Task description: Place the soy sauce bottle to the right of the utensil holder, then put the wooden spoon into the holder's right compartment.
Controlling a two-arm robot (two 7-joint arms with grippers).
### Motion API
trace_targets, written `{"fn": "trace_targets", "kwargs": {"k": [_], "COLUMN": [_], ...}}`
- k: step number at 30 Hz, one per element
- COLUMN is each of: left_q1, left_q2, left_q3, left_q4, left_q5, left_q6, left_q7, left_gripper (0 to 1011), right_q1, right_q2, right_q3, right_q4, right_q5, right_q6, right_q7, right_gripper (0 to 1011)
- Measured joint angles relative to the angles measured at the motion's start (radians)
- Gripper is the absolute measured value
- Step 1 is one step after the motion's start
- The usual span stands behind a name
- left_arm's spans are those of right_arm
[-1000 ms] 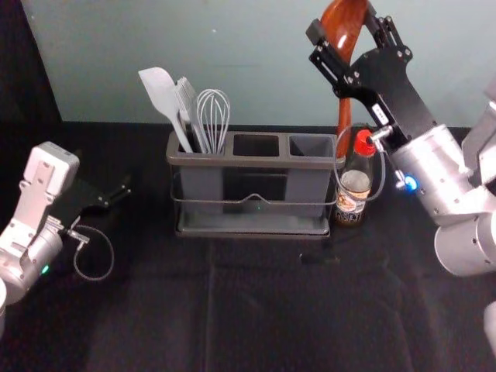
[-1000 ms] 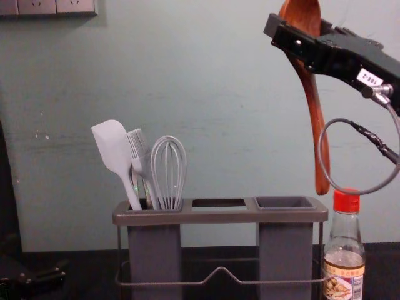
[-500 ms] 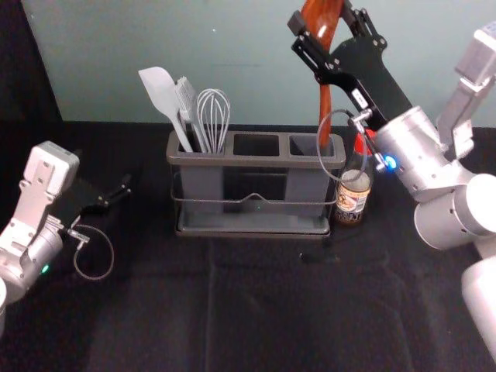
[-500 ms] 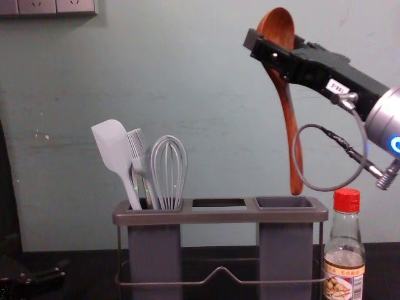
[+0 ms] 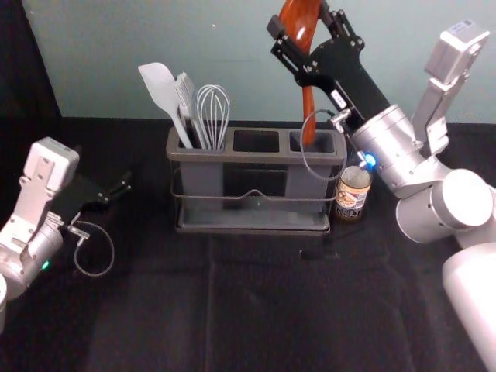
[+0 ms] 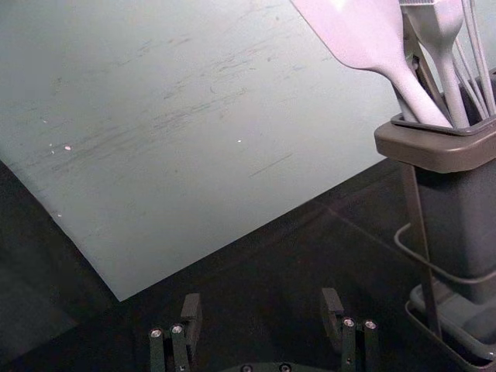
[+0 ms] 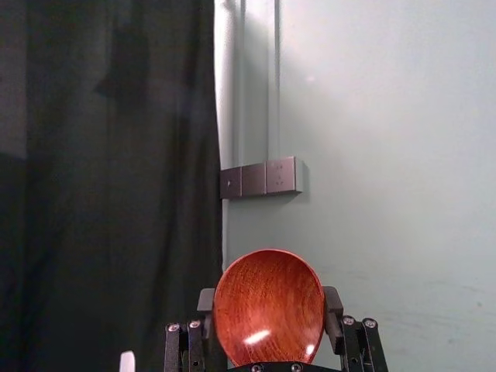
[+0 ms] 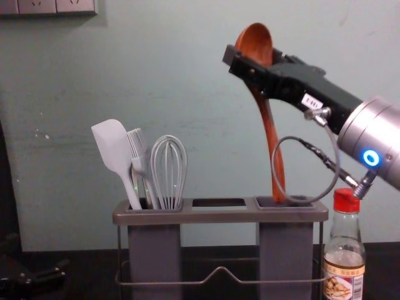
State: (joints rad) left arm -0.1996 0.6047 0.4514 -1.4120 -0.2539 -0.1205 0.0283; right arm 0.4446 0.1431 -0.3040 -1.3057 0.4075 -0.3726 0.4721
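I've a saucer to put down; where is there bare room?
Black cloth lies bare before the utensil holder's left and middle, and between its left end and the left gripper. Crowded: the right end, with soy sauce bottle beside, wooden spoon and right gripper above.

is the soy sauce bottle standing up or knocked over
Upright: in the chest view, the soy sauce bottle stands beside the utensil holder, its red cap on top.
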Motion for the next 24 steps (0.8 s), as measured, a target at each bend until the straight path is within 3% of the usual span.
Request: {"fn": "trace_targets", "kwargs": {"k": [10, 24], "left_q1": [0.000, 0.000], "left_q2": [0.000, 0.000], "left_q3": [0.000, 0.000], "left_q4": [0.000, 0.000], "left_q5": [0.000, 0.000], "left_q6": [0.000, 0.000], "left_q7": [0.000, 0.000], "left_gripper": [1005, 1005], "right_q1": [0.003, -0.036], "right_q2": [-0.014, -0.016], "right_q3": [-0.006, 0.001], "right_q4": [0.051, 0.060], "right_q5": [-0.007, -0.014], "right_q6": [-0.032, -0.040], "right_q7": [0.008, 0.007], "right_gripper": [838, 838]}}
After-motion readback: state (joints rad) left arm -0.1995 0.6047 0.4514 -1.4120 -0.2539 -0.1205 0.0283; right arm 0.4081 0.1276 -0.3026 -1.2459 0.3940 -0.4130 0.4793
